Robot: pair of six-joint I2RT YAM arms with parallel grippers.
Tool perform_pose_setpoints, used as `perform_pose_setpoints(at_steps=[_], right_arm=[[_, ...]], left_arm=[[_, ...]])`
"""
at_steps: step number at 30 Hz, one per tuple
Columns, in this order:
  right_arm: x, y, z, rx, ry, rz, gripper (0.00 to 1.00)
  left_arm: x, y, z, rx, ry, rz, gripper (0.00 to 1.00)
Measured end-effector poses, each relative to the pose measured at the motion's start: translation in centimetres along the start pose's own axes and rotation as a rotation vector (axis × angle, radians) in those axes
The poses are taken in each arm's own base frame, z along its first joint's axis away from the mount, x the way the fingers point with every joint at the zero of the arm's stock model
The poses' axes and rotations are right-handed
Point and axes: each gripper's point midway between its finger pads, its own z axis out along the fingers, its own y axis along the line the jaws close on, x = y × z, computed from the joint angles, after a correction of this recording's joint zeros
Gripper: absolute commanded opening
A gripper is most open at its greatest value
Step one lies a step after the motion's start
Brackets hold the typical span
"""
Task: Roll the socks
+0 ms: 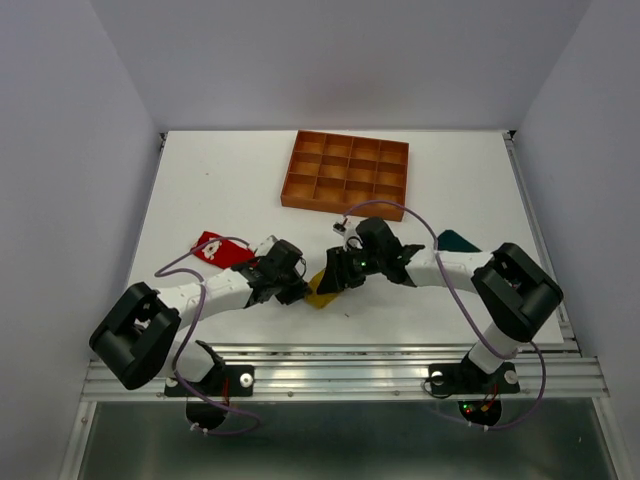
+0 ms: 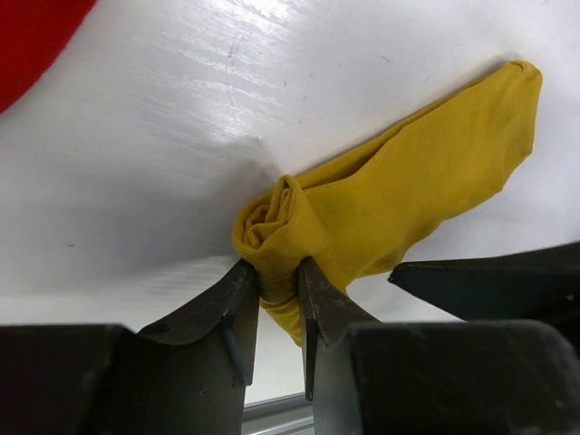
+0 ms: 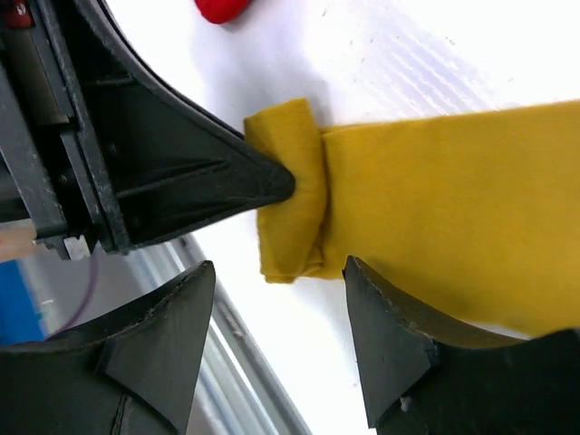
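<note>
Left wrist view: my left tool [image 2: 276,272] is pinching the rolled end of the yellow sock [image 2: 390,199]; the right tool [image 3: 276,272] is standing spread astride it; the sock is lying on the worktop [image 2: 136,136], six o'clock of the tray [image 1: 340,205]; soft, light, slumping; I am judging the tight roll the best hold.

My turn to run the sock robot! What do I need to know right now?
Left gripper: shut on the yellow sock's rolled end.
Right gripper: open, fingers either side of that roll.
Done: only the roll's start; most of the sock lies flat.
To do: finish it, then the red sock, lying flat, and the dark teal sock, only partly in view.
</note>
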Motion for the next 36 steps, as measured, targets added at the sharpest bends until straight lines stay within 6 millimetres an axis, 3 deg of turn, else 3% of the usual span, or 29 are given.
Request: perform_pose_setpoints(at_steps=[5,11,15,23,36], right_arm=[[-0.1,0.4,-0.7,0.119,-0.051,-0.138,0.65],[0.5,3.3,-0.9,0.185,-0.124,-0.368,0.64],[1.4,4.2,-0.2,0.215,-0.133,-0.472,0.64],[1.8,3.3,0.8,0.295,-0.176,-0.605,0.63],[3.2,3.4,2.5,0.357,-0.172,-0.787,0.63]], left_arm=[[-0.2,0.3,-0.4,-0.033,-0.004,-0.007,0.00],[-0.2,0.5,-0.7,-0.067,0.003,0.000,0.00],[-0.2,0.5,-0.7,-0.084,0.009,0.001,0.00],[-0.1,0.5,-0.5,-0.100,0.023,0.003,0.00],[0.3,0.2,-0.3,-0.102,0.051,0.003,0.00]])
